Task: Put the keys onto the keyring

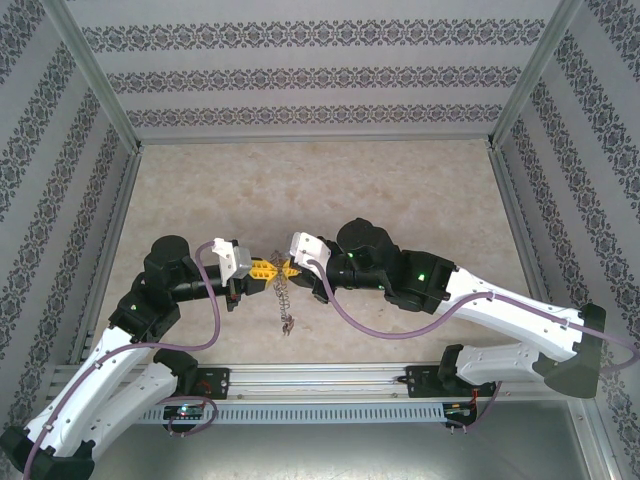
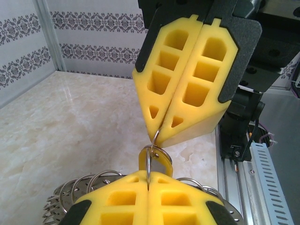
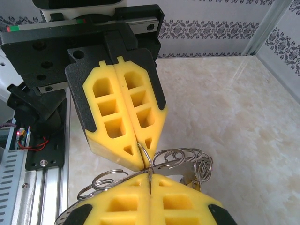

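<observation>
Nearest you in the left wrist view are the left fingers (image 2: 117, 201), pressed flat together with no gap and pinching a thin loop of grey wire (image 2: 148, 166) that rises out of their seam; the right fingers (image 2: 197, 93) hang above, also closed tight, nipping the top of that same loop at their tips. Both pairs are shut on 1 piece of wire, which I judge to be part of the keyring (image 1: 284, 300); from above, its fringe dangles below the 2 meeting pairs of fingers, over the bench (image 1: 400, 190). The yellow key (image 2: 161, 165) sits just behind the loop, between the 2 sets of tips; I cannot tell whether it is already threaded on the wire. Small rings (image 2: 96, 180) fan out beside the left fingers.

You look to be working that key along the wire. Make 1 pair of fingers the anchor and move only the other; follow the curve of the wire rather than pulling the pairs apart, since a straight tug could slip the thin wire out of the soft pads; never loosen both pairs at once, or the bundle drops; go slowly so the dangling rings do not swing and snag the key.
</observation>
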`<action>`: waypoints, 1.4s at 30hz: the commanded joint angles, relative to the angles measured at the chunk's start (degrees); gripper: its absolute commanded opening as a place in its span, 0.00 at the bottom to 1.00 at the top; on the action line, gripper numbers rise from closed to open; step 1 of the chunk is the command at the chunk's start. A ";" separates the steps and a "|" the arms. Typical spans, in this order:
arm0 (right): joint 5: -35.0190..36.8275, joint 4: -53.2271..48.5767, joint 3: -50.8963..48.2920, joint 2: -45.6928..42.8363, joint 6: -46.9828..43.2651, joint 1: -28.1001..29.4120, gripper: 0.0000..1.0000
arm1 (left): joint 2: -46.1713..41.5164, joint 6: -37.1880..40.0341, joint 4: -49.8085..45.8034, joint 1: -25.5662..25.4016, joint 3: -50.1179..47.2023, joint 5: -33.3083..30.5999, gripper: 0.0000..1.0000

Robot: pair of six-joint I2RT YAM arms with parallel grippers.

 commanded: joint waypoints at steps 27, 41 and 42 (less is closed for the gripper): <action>1.17 -4.05 3.17 2.62 6.02 -3.83 0.00 | -3.35 0.34 3.25 0.56 0.24 1.11 0.00; -2.19 -7.58 6.61 5.87 6.94 -4.02 0.00 | -3.88 0.31 3.96 0.55 0.33 0.43 0.00; -2.50 -7.96 6.90 6.12 7.12 -4.18 0.00 | -4.01 0.30 4.03 0.50 0.37 0.31 0.00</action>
